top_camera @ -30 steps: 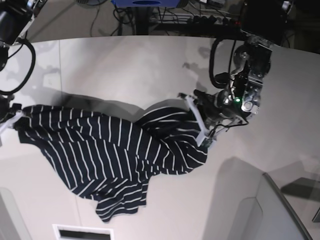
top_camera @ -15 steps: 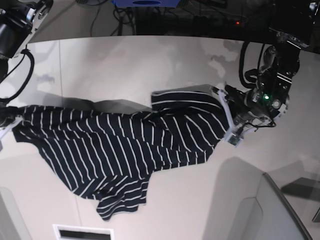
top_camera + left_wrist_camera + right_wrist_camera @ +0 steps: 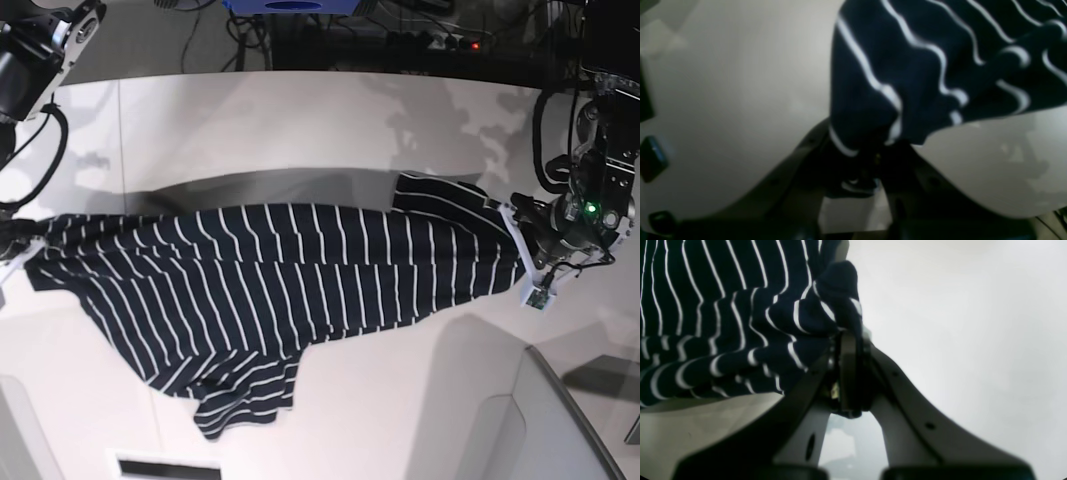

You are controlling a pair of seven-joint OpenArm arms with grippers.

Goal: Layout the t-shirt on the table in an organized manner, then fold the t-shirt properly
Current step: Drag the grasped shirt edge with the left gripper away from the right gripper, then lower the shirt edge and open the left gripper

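t-shirt taut between left gripper and right gripper

One striped t-shirt lies on one white table. Two robot arms are in view, each ending in one gripper: the left gripper at one end of the shirt, and the right gripper at the other end. Beyond the table's far edge sits one blue object among several dark cables; their number cannot be told.
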